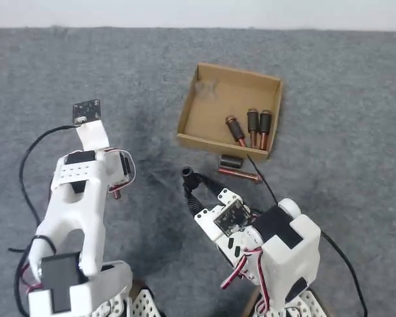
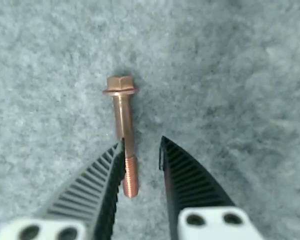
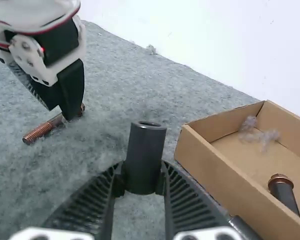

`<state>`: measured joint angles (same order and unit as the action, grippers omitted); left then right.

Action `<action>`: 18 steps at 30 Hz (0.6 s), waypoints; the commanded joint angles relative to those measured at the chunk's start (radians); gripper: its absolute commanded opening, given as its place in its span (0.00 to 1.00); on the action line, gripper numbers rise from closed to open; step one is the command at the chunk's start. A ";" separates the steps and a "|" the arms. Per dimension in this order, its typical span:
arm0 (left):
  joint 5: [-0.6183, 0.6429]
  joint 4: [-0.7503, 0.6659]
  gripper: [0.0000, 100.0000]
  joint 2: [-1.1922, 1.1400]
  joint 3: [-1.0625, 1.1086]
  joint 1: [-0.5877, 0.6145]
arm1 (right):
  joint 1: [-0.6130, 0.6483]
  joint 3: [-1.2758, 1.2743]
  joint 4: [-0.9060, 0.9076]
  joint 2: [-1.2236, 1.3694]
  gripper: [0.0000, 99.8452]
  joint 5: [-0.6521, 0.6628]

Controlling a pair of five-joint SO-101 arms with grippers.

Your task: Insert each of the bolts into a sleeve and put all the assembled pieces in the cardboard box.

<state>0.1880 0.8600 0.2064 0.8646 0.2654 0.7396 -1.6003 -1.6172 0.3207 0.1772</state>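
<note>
The left gripper (image 2: 142, 145) hangs low over the fuzzy grey carpet (image 2: 240, 75), its two ribbed black fingers (image 2: 187, 175) spread apart. A copper-coloured metal bolt (image 2: 121, 110) with a flanged hex head lies flat on the nap beneath it. Its threaded end sits in the gap, tight against one finger, and the head pokes out past the tips.

The right gripper (image 3: 142, 175) is clamped on a dark cylindrical metal sleeve (image 3: 144, 150). This smooth matte tube is held upright, with its open bore showing at the upper end. The serrated pads (image 3: 180, 195) press its lower half from both sides. Seen from above, it stands near a front corner of the shallow brown cardboard box (image 1: 208, 109), apart from it.

Inside the box, three assembled pieces (image 1: 253, 125) lie side by side near one wall, each a dark sleeve with a coppery shank sticking out. A wisp of grey fluff (image 3: 257, 131) rests on the box floor. Just outside the box's near wall lie a second loose dark sleeve (image 1: 231, 161) and another loose copper bolt (image 1: 239, 174), both flat on the carpet. They are close together, but I cannot tell whether they touch.
</note>
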 commanded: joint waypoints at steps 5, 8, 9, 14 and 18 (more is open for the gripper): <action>0.009 0.031 0.11 0.006 -0.128 0.035 | 0.002 0.008 0.002 -0.050 0.01 -0.014; 0.009 0.066 0.11 -0.046 -0.186 0.060 | 0.002 0.008 0.002 -0.050 0.01 -0.014; 0.008 0.074 0.11 -0.078 -0.205 0.061 | 0.002 0.008 0.002 -0.050 0.01 -0.014; 0.006 0.104 0.11 -0.222 -0.294 0.058 | 0.002 0.008 0.002 -0.050 0.01 -0.014; 0.006 0.098 0.11 -0.287 -0.338 0.063 | 0.002 0.008 0.002 -0.050 0.01 -0.014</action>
<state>0.1895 0.9536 -0.0575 0.6114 0.3222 0.7396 -1.6003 -1.6172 0.3207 0.1772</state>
